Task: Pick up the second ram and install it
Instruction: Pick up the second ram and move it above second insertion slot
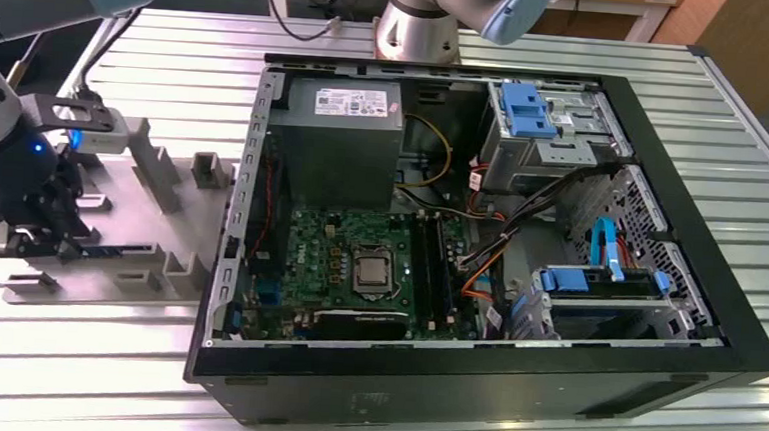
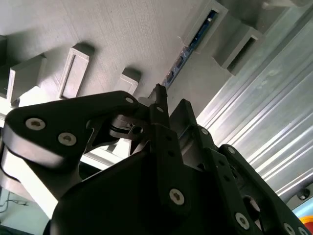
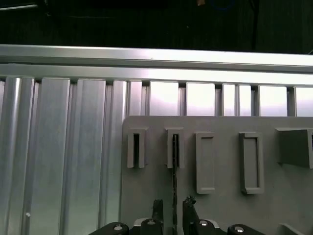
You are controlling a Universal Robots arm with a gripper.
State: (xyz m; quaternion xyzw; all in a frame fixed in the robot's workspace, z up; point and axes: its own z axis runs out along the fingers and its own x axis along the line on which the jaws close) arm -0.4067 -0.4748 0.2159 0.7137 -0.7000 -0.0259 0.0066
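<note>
Standing on its long edge, ram [image 3: 174, 166] sits in slotted posts [image 3: 169, 159] of the grey holder [image 3: 225, 205]. In the first wrist view it reads as one thin dark line running from a slot down to the pincer. Second wrist view shows its blue-green face [image 2: 197, 37] caught between the posts. My read on why: edge-up leaves both flat faces free for a pinch and keeps the contact edge off the tabletop.

Pincer [image 3: 174, 209] is down over one end of the stick, jaws straddling it. Part open: a sliver of holder shows between each finger [image 3: 190, 203] and the board, so nothing is clamped. Ram is not lifted and is seated in the holder. Alignment looks right: fingers parallel to the board faces, stick roughly centred in the gap.

Exterior view: holder [image 1: 153, 284] lies on the ribbed tabletop [image 1: 95, 368], just beside the open PC case [image 1: 482, 377], on the exterior view's left of it. Pincer [image 1: 33, 239] is low over the holder's outer end. Case lies on its side, so the motherboard [image 1: 323, 237] faces up, which suits a straight-down insertion. Memory slots [image 1: 424, 268] are the dark strips beside the CPU [image 1: 372, 270]; cannot tell whether one is filled. Stage, my call: grasp being set up, install not begun.
</note>
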